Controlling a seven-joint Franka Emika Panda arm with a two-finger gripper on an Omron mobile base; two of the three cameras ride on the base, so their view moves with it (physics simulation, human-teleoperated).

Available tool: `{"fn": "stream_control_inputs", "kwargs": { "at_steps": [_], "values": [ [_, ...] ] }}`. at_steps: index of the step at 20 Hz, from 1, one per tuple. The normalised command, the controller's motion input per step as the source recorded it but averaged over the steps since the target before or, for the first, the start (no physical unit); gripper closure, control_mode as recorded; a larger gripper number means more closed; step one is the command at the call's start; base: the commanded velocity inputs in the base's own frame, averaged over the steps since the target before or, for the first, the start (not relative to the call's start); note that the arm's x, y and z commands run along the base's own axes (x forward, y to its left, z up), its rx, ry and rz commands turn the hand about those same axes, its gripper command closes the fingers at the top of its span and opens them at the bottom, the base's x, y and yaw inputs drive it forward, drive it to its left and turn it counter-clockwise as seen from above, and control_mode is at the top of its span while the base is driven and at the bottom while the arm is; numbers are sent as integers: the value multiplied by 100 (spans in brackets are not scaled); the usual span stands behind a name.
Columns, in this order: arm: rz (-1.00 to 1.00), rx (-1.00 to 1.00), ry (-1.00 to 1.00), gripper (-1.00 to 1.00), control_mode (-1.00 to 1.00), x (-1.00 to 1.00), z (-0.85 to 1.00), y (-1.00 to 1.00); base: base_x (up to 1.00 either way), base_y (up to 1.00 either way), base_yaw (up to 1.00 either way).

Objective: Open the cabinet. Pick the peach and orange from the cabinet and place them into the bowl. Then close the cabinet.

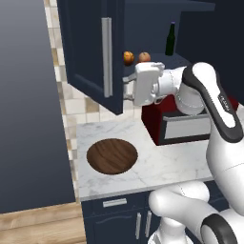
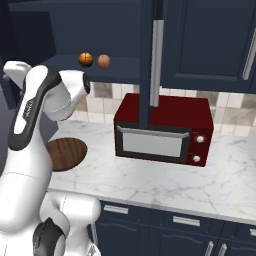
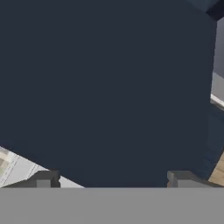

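Gripper (image 1: 127,88) open against cabinet (image 1: 90,43) door, bowl (image 1: 112,156) on marble counter (image 1: 157,164)

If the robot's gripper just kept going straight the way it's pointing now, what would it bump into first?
Most likely the open cabinet door. The gripper points at the door's inner face with its fingers spread, and the hand view looks onto that dark panel. How near it is, is hard to judge.

Soft, even, slightly blurry rendering
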Motion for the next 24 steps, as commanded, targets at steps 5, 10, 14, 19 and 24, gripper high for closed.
{"fn": "stream_control_inputs", "kwargs": {
  "at_steps": [5,10,14,19,24],
  "values": [
    [17,1,0,-100,-100,0,0,54,0,0,0],
    [15,5,0,-100,-100,0,0,40,0,0,0],
    [10,4,0,-100,-100,0,-1,25,0,0,0],
    [7,0,-1,-100,-100,0,-10,29,0,0,0],
    [5,-1,0,-100,-100,0,-4,12,0,0,0]
  ]
}}
